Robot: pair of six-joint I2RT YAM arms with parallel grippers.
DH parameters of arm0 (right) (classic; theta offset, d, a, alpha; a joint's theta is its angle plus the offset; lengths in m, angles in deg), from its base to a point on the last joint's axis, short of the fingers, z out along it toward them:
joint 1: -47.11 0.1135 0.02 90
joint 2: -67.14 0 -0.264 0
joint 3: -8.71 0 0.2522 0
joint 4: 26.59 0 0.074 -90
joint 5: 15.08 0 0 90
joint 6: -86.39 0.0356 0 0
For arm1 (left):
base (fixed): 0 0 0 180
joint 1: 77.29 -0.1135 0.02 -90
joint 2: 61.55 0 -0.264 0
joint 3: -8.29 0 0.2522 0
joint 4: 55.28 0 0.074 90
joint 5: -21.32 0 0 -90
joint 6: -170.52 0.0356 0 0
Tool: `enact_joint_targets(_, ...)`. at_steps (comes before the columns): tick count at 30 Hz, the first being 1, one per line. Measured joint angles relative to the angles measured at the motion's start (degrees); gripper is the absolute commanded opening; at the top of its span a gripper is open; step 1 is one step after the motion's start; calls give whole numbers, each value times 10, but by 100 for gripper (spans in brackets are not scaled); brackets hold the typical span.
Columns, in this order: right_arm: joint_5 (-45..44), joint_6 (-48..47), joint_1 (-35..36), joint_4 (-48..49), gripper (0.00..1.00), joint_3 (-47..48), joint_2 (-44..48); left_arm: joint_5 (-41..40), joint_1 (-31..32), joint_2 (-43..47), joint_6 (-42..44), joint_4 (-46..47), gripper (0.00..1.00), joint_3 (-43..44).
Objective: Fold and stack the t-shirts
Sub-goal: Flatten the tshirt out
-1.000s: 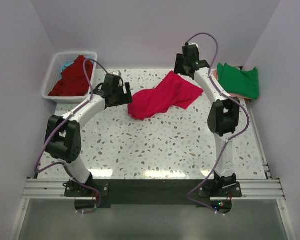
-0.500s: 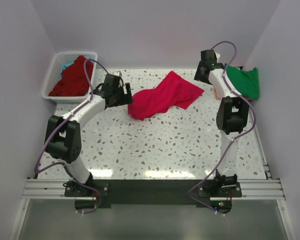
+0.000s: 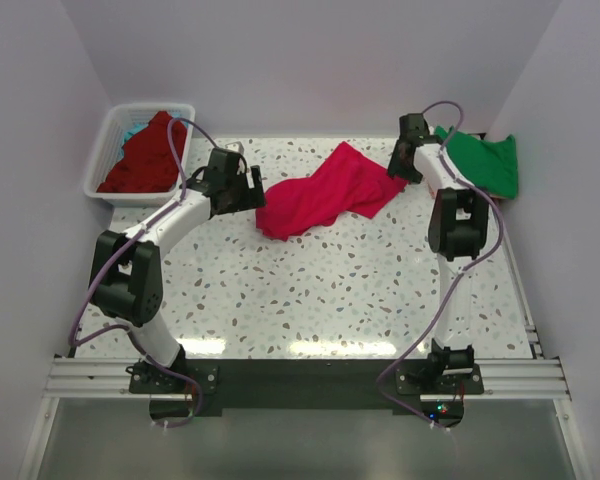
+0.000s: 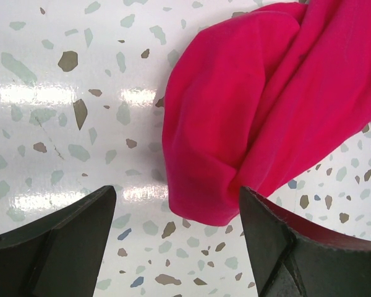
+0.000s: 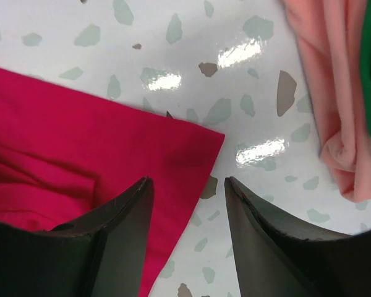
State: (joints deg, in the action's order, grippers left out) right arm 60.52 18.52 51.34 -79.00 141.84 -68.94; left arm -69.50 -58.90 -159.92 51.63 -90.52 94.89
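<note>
The crimson-pink t-shirt point(image 3: 330, 190) lies crumpled and unfolded on the far centre of the speckled table point(image 3: 330, 290), running from lower left to upper right. The left gripper point(image 4: 176, 247) is positioned at the shirt's rounded left end with its jaws spread wide and nothing between them. The right gripper point(image 5: 188, 235) is positioned at the shirt's right corner with its jaws parted and no cloth pinched. The corner lies under the gap, but contact between fingertips and cloth cannot be determined. Just beyond the right gripper, a green t-shirt point(image 3: 485, 160) lies on a salmon-pink t-shirt point(image 5: 334, 93) at the table's far right edge, apart from the crimson-pink corner. At far left, a white basket point(image 3: 102, 155) holds a dark red t-shirt point(image 3: 145, 155), with teal cloth point(image 3: 132, 130) visible beneath it.
</note>
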Motion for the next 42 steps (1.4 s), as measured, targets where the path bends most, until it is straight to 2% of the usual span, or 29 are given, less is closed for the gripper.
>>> enact_joint_targets(20, 14, 4, -14, -22, 50, 57, -61, 10, 0, -21, 0, 0, 85, 13)
enact_joint_targets(23, 20, 4, -15, -22, 37, 64, -63, 11, 0, -21, 0, 0, 85, 19)
enact_joint_targets(24, 21, 4, -15, -23, 23, 65, -65, 11, 0, -22, 0, 0, 85, 20)
enact_joint_targets(27, 24, 7, -17, -24, 0, 70, -69, 10, 0, -22, 0, 0, 85, 21)
enact_joint_targets(33, 41, 13, -21, -19, 0, 66, -67, 10, 0, -23, 0, -2, 85, 21)
enact_joint_targets(42, 65, 8, -6, -1, 0, -62, 43, 47, 3, -14, 29, 22, 84, -2)
